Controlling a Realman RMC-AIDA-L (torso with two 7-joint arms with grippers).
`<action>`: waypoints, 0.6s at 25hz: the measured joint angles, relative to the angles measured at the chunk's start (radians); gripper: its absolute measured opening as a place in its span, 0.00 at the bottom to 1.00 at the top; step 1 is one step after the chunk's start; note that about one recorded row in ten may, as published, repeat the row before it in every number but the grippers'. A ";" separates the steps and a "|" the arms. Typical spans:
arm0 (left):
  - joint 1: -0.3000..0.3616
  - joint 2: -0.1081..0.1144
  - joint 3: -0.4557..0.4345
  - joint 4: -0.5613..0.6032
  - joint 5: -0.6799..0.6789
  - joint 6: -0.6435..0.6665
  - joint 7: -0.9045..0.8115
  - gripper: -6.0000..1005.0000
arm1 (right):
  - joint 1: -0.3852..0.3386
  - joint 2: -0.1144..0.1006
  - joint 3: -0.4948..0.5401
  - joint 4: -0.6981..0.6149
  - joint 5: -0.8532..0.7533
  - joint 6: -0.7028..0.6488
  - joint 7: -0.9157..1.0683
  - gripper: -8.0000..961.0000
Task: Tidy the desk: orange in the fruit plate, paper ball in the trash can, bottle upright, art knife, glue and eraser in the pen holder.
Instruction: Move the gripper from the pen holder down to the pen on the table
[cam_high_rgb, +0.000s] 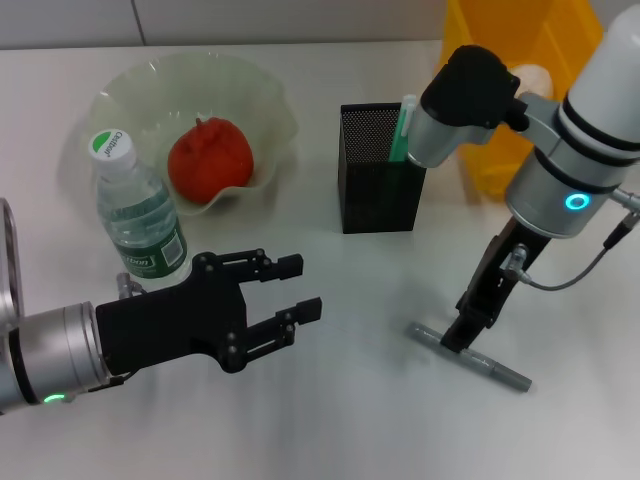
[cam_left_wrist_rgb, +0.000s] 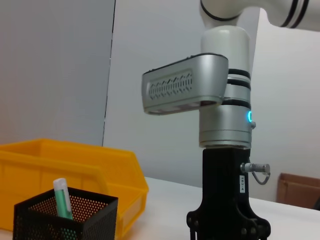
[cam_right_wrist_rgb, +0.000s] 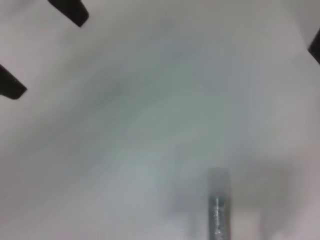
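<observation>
In the head view the left gripper (cam_high_rgb: 285, 300) fills the lower left of the frame, its fingers spread and empty, hovering just in front of the bottle (cam_high_rgb: 140, 215), which stands upright at centre left. Behind it the orange (cam_high_rgb: 209, 158) sits in the fruit plate (cam_high_rgb: 270, 100) at the upper left. The pen holder (cam_high_rgb: 378, 185) stands at upper centre with a green glue stick (cam_high_rgb: 403, 128) poking out, and the trash can (cam_high_rgb: 500, 150) lies at the upper right. At lower right the right gripper (cam_high_rgb: 462, 338) is down on a long grey art knife (cam_high_rgb: 470, 357) lying flat on the desk; whether its fingers are closed on it I cannot tell.

The left wrist view shows the pen holder (cam_left_wrist_rgb: 65, 215) and glue stick (cam_left_wrist_rgb: 62, 197) at lower left, the yellow trash can (cam_left_wrist_rgb: 100, 165) behind.

The right wrist view shows only desk, gripper fingertips and the knife's end (cam_right_wrist_rgb: 218, 210) at the lower edge.

The step in hand looks like picking up the knife. Next it needs a firm grip, a lift, a carry to the holder's mouth and a tip to near vertical.
</observation>
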 joint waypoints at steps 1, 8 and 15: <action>-0.001 0.000 -0.001 -0.002 0.000 0.000 0.005 0.48 | 0.013 0.001 -0.006 0.014 0.002 0.001 0.000 0.57; -0.012 -0.003 -0.005 -0.016 0.000 -0.003 0.008 0.48 | 0.056 0.004 -0.020 0.073 0.004 0.004 0.010 0.57; -0.014 -0.003 -0.006 -0.018 0.000 -0.003 0.009 0.48 | 0.071 0.005 -0.066 0.093 0.007 0.020 0.021 0.57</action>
